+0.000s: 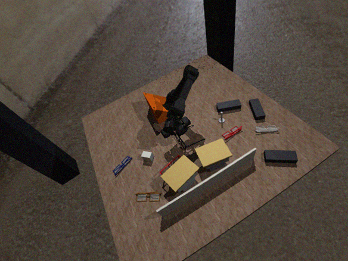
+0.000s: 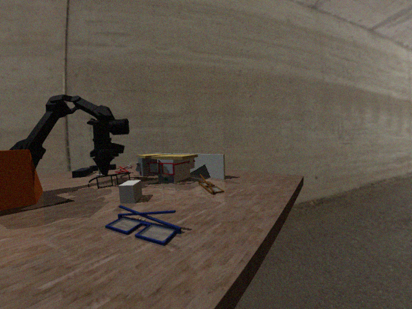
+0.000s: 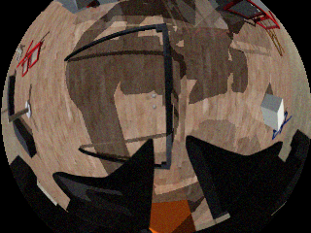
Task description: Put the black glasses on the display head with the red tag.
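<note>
The black glasses [image 1: 193, 143] [image 2: 106, 176] [image 3: 170, 91] stand on the wooden table [image 1: 234, 198] just in front of the two box-shaped display heads with yellow tops [image 1: 179, 172] [image 1: 213, 151]. The left head wears red glasses [image 1: 169, 164] [image 2: 166, 167]. I cannot make out a red tag on either head. My gripper [image 1: 177, 134] [image 2: 103, 172] [image 3: 170, 142] points down over one end of the black glasses' front. Its fingers stand apart, with the thin frame between them and a gap on each side.
An orange wedge [image 1: 156, 106] [image 2: 18, 179] stands beside the arm. A white cube [image 1: 147, 155] [image 2: 130, 191], blue glasses [image 1: 122, 165] [image 2: 146, 226], brown glasses [image 1: 147, 197], red glasses [image 1: 231, 132] and dark cases [image 1: 228, 105] [image 1: 280, 156] lie around. A white panel [image 1: 208, 180] stands behind the heads.
</note>
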Controlling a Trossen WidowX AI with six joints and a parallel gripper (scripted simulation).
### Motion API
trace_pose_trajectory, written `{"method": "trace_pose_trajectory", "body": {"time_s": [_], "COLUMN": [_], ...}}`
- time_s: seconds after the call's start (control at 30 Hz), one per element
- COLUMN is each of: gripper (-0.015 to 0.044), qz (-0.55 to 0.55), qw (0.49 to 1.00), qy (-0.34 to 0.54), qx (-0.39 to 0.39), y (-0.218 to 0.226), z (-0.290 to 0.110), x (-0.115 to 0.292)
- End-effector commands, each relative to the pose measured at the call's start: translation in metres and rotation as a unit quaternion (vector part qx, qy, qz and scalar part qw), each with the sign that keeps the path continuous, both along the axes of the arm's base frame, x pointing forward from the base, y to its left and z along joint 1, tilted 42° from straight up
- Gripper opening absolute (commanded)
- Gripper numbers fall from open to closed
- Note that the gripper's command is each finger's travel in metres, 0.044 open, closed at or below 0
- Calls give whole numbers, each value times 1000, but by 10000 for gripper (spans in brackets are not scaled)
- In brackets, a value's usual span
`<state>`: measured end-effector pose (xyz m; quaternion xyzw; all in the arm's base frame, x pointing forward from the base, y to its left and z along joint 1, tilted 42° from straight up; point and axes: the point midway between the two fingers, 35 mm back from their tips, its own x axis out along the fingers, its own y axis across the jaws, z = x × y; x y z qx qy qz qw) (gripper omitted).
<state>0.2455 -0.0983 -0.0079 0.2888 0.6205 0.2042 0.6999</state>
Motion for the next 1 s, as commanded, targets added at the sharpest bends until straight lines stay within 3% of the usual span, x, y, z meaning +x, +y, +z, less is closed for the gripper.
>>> {"method": "trace_pose_trajectory", "body": {"time_s": [0.0,0.57,0.63,0.97], "gripper": [140,140,87,21], "qz": [-1,-1,1,1], "qw": [1000,1000,1000,1000], "qy": [3,3,0,0], "qx": [5,6,2,2], "y": [7,21,18,18], "z": [-5,-20,-18,-18], "x": [-1,1,2,2]}}
